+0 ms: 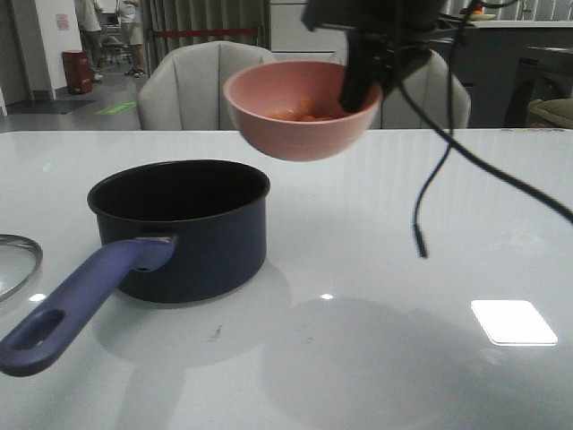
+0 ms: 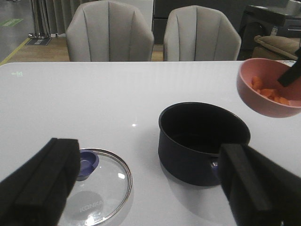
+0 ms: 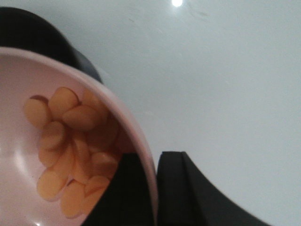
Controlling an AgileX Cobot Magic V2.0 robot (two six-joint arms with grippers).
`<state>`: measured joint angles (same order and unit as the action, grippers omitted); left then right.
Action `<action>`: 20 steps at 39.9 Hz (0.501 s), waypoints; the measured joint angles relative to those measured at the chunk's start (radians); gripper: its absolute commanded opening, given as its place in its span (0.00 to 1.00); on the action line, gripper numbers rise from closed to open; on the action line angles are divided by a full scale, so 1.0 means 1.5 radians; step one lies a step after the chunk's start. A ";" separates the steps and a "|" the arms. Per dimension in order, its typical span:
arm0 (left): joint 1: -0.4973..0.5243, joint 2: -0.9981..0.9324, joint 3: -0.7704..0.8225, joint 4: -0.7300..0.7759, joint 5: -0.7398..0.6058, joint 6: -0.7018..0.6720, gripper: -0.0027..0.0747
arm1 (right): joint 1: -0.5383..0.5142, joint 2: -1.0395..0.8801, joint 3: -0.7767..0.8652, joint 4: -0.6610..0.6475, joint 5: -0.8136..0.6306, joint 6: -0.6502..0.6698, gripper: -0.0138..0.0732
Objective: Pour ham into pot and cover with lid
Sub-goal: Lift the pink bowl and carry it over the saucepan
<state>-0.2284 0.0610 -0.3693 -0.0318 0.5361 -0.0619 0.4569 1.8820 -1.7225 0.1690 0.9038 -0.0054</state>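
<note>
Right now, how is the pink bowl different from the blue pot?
The bowl is pink and hangs in the air, pinched at its rim by the right gripper; the pot is dark blue and stands on the table. The bowl holds orange ham; the pot looks empty. The pot has a long handle; the bowl has none. Both are round and open on top.

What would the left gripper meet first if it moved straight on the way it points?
Most likely the table between the lid and the pot. The left gripper is open and aimed down and forward, though depth is unclear.
</note>
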 measured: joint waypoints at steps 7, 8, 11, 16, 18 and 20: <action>0.000 0.000 0.000 0.000 0.000 0.000 0.84 | 0.073 0.003 -0.002 -0.040 -0.113 -0.001 0.31; 0.000 0.000 0.000 0.000 0.000 0.000 0.84 | 0.083 0.004 -0.002 -0.051 -0.131 -0.001 0.31; 0.000 0.000 0.000 0.000 0.000 0.000 0.84 | 0.105 0.004 0.007 -0.092 -0.213 -0.001 0.31; 0.000 0.000 0.000 0.000 0.000 0.000 0.84 | 0.121 0.004 0.051 -0.119 -0.376 -0.001 0.31; 0.000 0.000 0.000 0.000 0.000 0.000 0.84 | 0.122 0.004 0.081 -0.124 -0.449 -0.001 0.31; 0.000 0.000 0.000 0.000 0.000 0.000 0.84 | 0.122 0.004 0.117 -0.127 -0.526 -0.003 0.31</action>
<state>-0.2284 0.0610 -0.3693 -0.0318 0.5361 -0.0619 0.6395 1.8874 -1.5468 -0.0211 0.1146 -0.0095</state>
